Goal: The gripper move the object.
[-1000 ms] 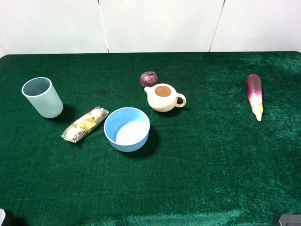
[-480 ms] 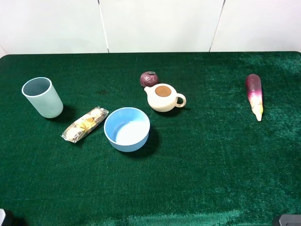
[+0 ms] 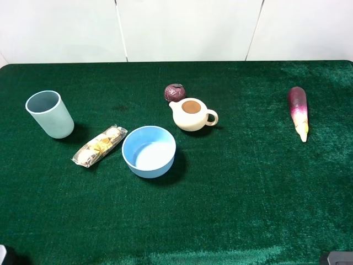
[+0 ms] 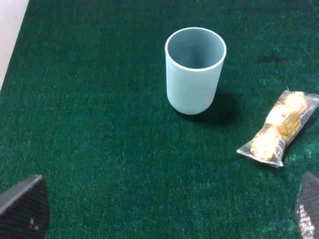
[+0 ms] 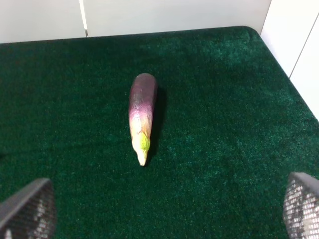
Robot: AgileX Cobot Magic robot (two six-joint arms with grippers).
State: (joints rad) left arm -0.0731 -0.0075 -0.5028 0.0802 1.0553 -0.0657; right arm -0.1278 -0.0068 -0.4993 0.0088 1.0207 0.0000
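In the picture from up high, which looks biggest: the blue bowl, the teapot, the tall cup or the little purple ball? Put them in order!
1. Blue bowl, the widest.
2. Tall cup and teapot: too alike to rank.
3. Purple ball, clearly smallest.

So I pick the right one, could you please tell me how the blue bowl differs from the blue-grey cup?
The bowl is wide and low; the cup is tall and narrow. The bowl is brighter blue with a pale inside; the cup is duller blue-grey. The bowl sits mid-table, the cup far left. Both stand upright, open and apparently empty.
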